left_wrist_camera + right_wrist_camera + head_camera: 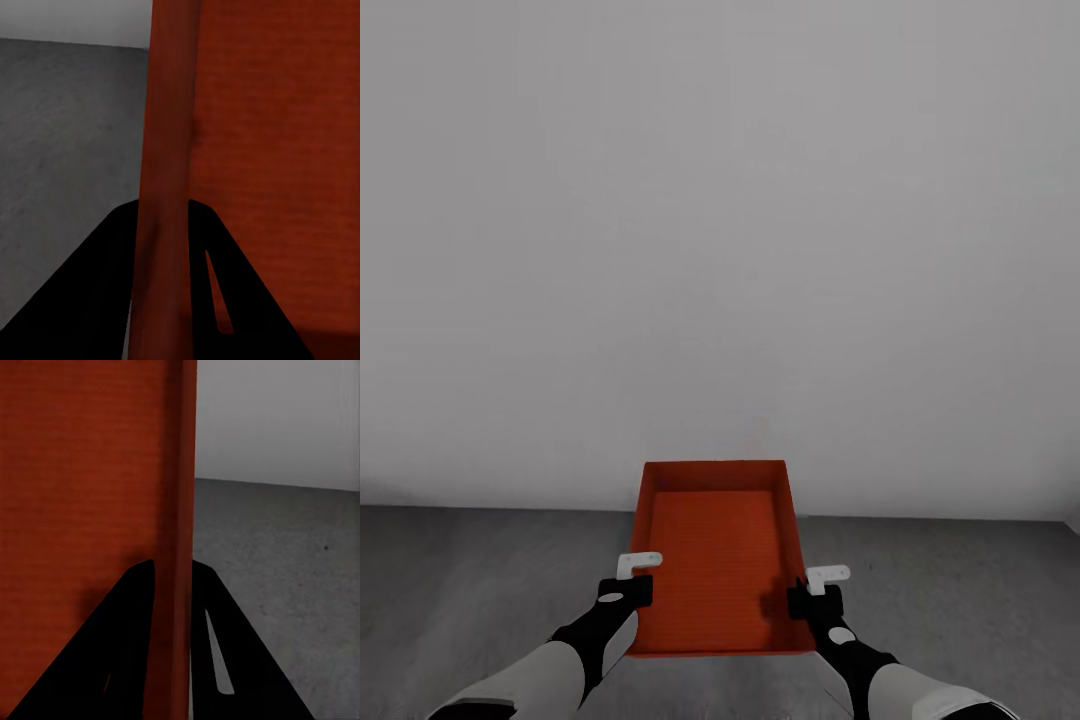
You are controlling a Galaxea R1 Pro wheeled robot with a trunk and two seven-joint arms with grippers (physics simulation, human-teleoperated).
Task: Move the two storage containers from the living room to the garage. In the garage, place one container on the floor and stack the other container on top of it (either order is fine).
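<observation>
Concrete floor (480, 600); both jaws clamp container (715, 550) side walls

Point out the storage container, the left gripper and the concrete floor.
storage container (715, 560): head view, on its flat bottom.
left gripper (638, 575): head view, at the container's left wall, between the fingertips.
floor (480, 570): head view, bare grey concrete left of the container.
</observation>
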